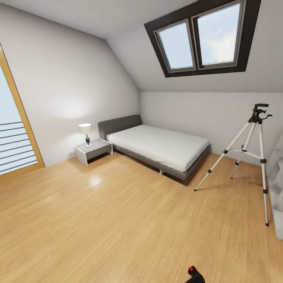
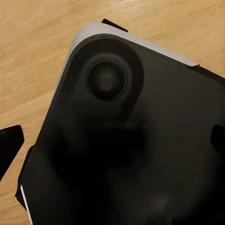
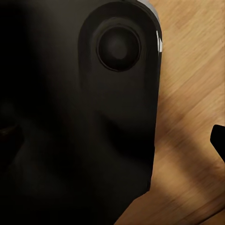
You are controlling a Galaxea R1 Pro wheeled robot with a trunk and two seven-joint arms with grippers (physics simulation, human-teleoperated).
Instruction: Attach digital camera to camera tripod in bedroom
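The camera tripod point(image 1: 251, 157) stands on the light wood floor at the right of the bedroom, silver-white legs spread and black pan head on top, with nothing mounted on it. At the head view's bottom edge the top of the digital camera point(image 1: 194, 275) shows, black with a red dot; what it rests on is cut off. In the left wrist view my left gripper point(image 2: 113, 140) is open, dark fingertips point(image 2: 9, 145) wide apart over my black base. My right gripper point(image 3: 112, 138) is likewise open above the base, one fingertip point(image 3: 218, 140) showing, nothing between the fingers.
A grey bed point(image 1: 157, 147) with a white mattress stands against the far wall under the skylight point(image 1: 200, 37). A bedside table point(image 1: 93, 151) with a lamp is beside it. A white shelf point(image 1: 277, 196) lines the right edge, close to the tripod. Wood floor point(image 1: 118, 220) stretches ahead.
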